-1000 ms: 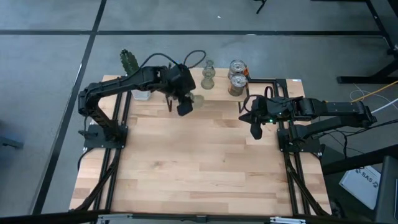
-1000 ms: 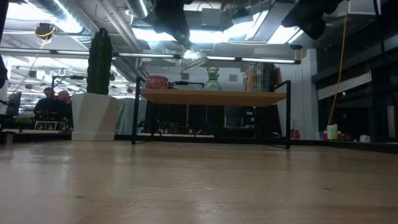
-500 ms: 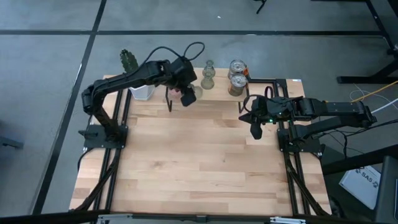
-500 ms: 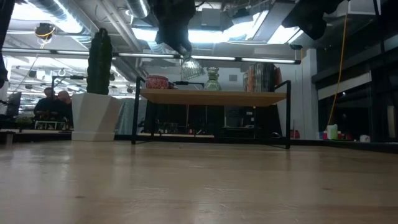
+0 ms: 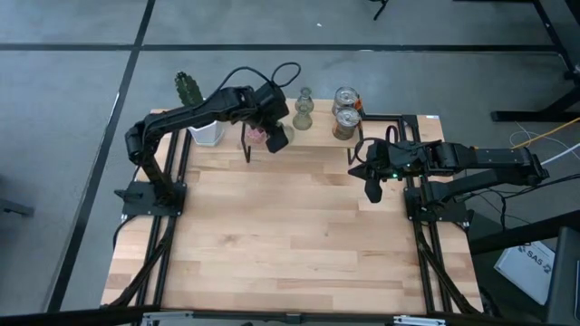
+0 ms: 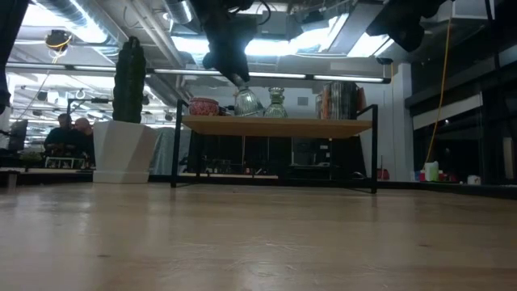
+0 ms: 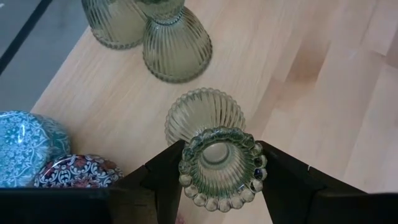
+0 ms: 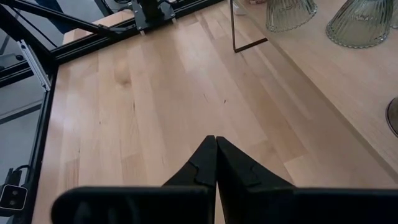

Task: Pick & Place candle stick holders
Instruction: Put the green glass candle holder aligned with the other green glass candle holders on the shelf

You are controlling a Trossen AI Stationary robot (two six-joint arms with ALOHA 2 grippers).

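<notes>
— Olive-green ribbed glass sits between the fingers of the left gripper (image 7: 217,171); what exactly is it holding?

— One green candle holder (image 7: 214,155), clenched at its beaded rim, a dark finger pressed on either side. In the low view its flared base is at the top of the raised wooden shelf (image 6: 323,126), though contact cannot be told.

— Where is that on the table?

— Over the far left part of the shelf, at the far edge of the table (image 5: 290,235). Two more green holders (image 7: 177,46) stand farther along the shelf, just beside each other. A blue patterned round holder (image 7: 25,146) and a dark speckled one (image 7: 78,172) lie close together beside the gripper, and a pink one (image 6: 203,106) shows in the low view.

— And the shiny cups?

— Two silvery cups (image 5: 345,110) stand farther right on the shelf, one behind the other.

— The other arm?

— The right gripper (image 8: 215,162) hangs over the table's right side, fingers pressed together and holding nothing.

— Anything else out there? Any writing?

— A white pot with a cactus (image 6: 123,121) stands at the far left corner. Writing starting with "SA" is readable on the white box at the lower right of the high view.
</notes>
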